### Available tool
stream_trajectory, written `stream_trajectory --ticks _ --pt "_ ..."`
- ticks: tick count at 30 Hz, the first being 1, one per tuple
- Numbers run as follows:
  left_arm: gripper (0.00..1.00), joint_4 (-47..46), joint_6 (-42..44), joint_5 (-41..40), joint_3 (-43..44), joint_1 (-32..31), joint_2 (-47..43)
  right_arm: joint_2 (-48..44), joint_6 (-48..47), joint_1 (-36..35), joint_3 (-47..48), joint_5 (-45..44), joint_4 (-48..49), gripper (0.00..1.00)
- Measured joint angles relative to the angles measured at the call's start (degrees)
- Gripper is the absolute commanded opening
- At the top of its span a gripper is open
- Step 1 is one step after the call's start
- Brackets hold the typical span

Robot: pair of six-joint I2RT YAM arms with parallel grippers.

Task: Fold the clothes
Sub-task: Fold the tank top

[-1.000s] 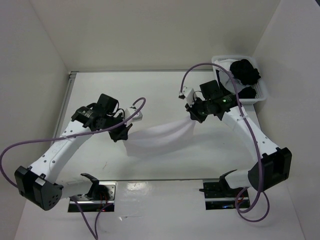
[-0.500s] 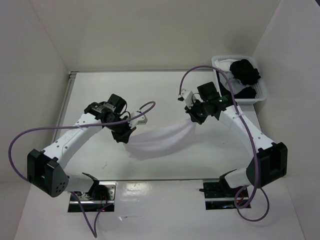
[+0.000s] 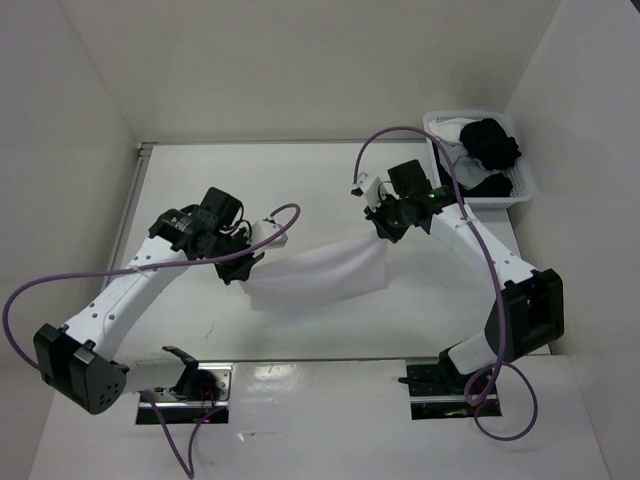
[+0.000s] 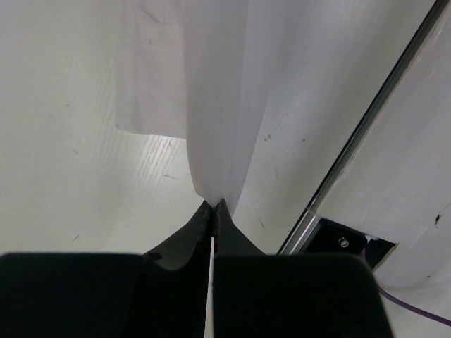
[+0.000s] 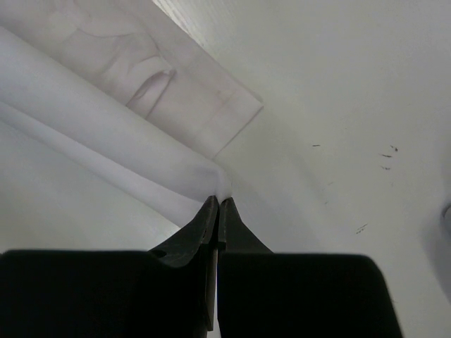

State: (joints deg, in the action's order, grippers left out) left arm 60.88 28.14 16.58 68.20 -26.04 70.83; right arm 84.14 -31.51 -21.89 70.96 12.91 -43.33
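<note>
The clothes (image 3: 320,272), one plain white garment, hang stretched between my two grippers above the middle of the table. My left gripper (image 3: 243,272) is shut on the garment's left end; in the left wrist view the cloth (image 4: 222,105) runs out of the pinched black fingertips (image 4: 206,215). At the other end my right gripper (image 3: 383,232) is shut on the right corner, where the fabric (image 5: 120,141) falls away in long folds from its fingertips (image 5: 230,211). The lower edge sags toward the tabletop.
A white lattice basket (image 3: 523,180) holding dark and white garments sits at the back right corner. A metal rail (image 3: 142,170) runs along the table's left edge, and another (image 4: 366,127) shows in the left wrist view. White walls enclose the table.
Both grippers kept their pinch on the garment. The left arm swung in and back out, the right gripper shifted slightly left, and the cloth now hangs flatter and wider.
</note>
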Motion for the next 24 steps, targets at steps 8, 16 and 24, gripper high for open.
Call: stream_trajectory --ticks 8,16,24 --pt "0.00 0.7 0.4 -3.4 0.8 0.2 -0.9 1.4 1.6 -2.2 0.4 0.3 1.0 0.00" --pt "0.00 2.7 2.2 -3.6 0.8 2.2 0.6 1.8 2.6 -4.0 0.4 0.4 1.0 0.00" --pt "0.00 6.9 3.6 -3.2 0.8 2.2 0.7 0.6 3.0 -4.4 0.4 0.5 0.7 0.00"
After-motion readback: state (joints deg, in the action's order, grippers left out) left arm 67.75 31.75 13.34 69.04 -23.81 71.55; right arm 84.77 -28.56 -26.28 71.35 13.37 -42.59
